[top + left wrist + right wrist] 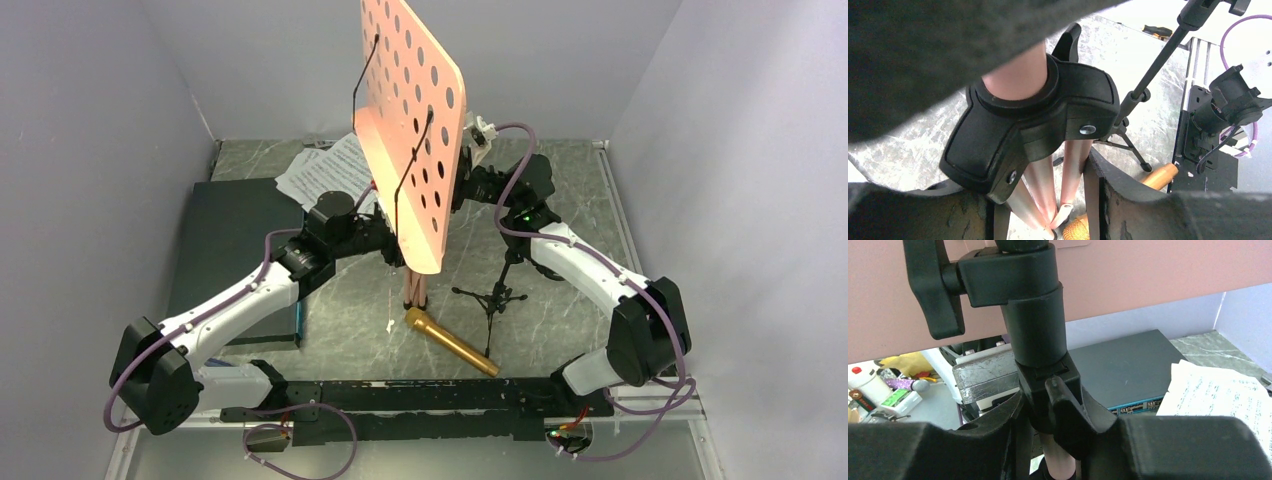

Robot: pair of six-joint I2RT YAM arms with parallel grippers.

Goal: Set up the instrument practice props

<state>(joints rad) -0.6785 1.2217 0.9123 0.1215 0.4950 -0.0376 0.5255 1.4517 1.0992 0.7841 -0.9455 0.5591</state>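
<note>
Left hand (1045,200): half closed around the music stand's (412,110) folded legs (1043,180); you appear to be gripping them.
Right hand (1050,430): fingers hug its black collar (1045,377); you cannot tell if it grips.
Done: mic stand (495,290) upright on the worktop (350,320).
To do: spread the legs, load the pages (325,170) lying back left, mount the microphone (452,342) lying in front.
Room: mic stand and microphone crowd the stand's foot; case (235,240) lies left; walls (90,150) close in.

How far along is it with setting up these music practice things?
Looks done: small mic stand stands on its tripod. In hand: left claw and right claw flank the upright pink music stand, legs still folded. To do: sheet music and gold microphone lie on the table.
</note>
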